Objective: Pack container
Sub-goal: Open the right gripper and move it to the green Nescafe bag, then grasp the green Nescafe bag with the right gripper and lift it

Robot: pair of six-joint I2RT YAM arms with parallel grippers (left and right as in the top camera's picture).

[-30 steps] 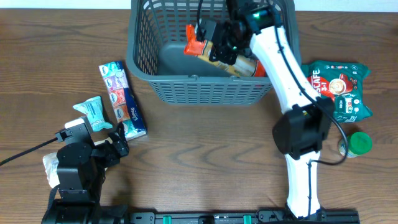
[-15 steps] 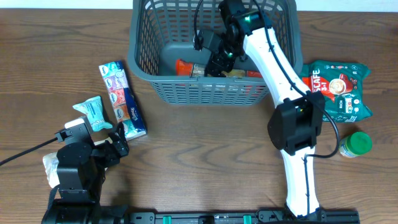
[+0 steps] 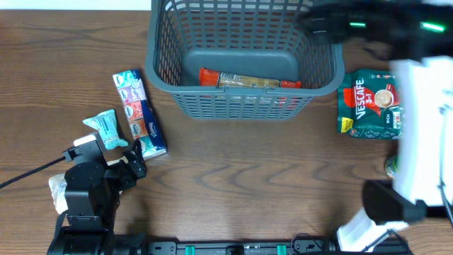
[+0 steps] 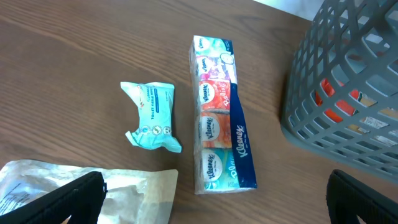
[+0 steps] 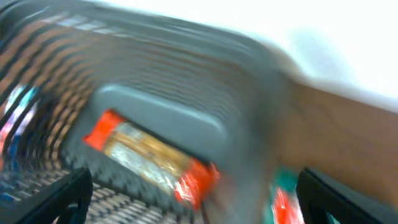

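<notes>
Right end effector (image 5: 199,198) hangs with its fingers wide apart and nothing between them (both views of it are smeared). Below and ahead of it sits the container (image 3: 244,106), a dark grey lattice basket. An orange-ended snack packet (image 3: 248,80) lies flat on the basket's base, against the wall nearest the arms. To the end effector's lower right lies a green Nescafé bag (image 3: 368,106) on the counter (image 3: 233,184), just beside the basket. The left end effector (image 4: 214,180) is also spread and empty, with a Kleenex tissue multipack (image 4: 221,118) directly ahead of it, a teal wipes pack (image 4: 152,115) ahead to its left, and the basket ahead to its right.

Judged risks: a fast pass close to the rim could clip and shove the light basket. The slack, crinkly Nescafé bag may slip from a shallow pinch or snag on the rim.
</notes>
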